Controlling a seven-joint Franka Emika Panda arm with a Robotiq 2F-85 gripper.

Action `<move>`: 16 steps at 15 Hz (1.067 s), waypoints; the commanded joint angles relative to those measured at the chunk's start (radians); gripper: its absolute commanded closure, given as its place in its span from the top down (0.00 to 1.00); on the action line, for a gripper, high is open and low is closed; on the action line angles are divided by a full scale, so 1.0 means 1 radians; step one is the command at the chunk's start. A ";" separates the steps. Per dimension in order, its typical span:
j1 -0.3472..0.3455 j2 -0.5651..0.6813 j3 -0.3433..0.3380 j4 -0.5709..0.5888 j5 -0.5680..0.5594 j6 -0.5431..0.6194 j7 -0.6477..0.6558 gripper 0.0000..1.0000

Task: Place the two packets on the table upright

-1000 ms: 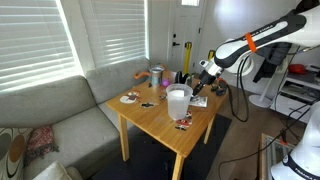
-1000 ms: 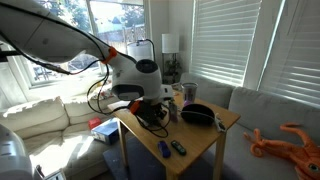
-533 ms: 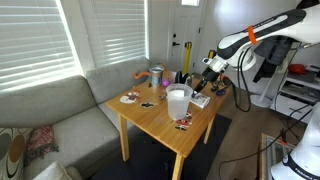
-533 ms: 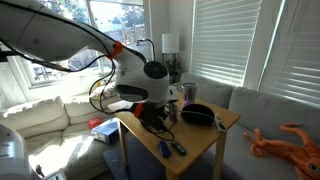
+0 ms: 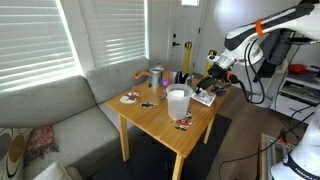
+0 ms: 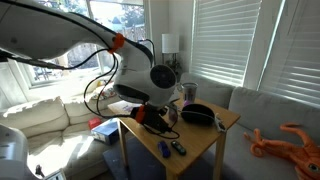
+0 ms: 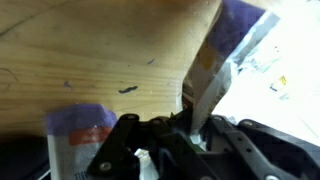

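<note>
My gripper [image 5: 211,72] hangs above the far right edge of the light-wood table [image 5: 150,118]. In the wrist view the jaws [image 7: 190,122] are shut on the lower edge of a purple-and-white packet [image 7: 225,45], which hangs tilted over the wood. A second purple-topped packet [image 7: 80,135] shows at the lower left of the wrist view, partly hidden by the gripper. A small dark red packet [image 5: 183,122] lies flat in front of the white cup [image 5: 178,103]. In an exterior view the gripper shows below the arm.
A thin yellow pole [image 5: 187,55] stands behind the table, and a metal can [image 5: 156,75] and a plate [image 5: 130,98] stand on the table. A black case [image 6: 197,115] and small blue items [image 6: 170,149] show as well. A grey sofa [image 5: 70,115] flanks the table.
The gripper has risen and moved right, away from the cup, with the packet in its jaws. The things on the table have not moved.
</note>
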 commanded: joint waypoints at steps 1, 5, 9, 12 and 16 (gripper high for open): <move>-0.032 -0.035 -0.006 0.010 0.067 -0.107 -0.159 0.01; -0.061 -0.019 0.028 0.012 0.052 -0.087 -0.139 0.04; -0.061 -0.025 0.027 0.010 0.056 -0.097 -0.173 0.01; -0.055 -0.034 0.025 0.005 0.069 -0.126 -0.252 0.01; -0.047 -0.050 0.021 -0.010 0.120 -0.177 -0.437 0.01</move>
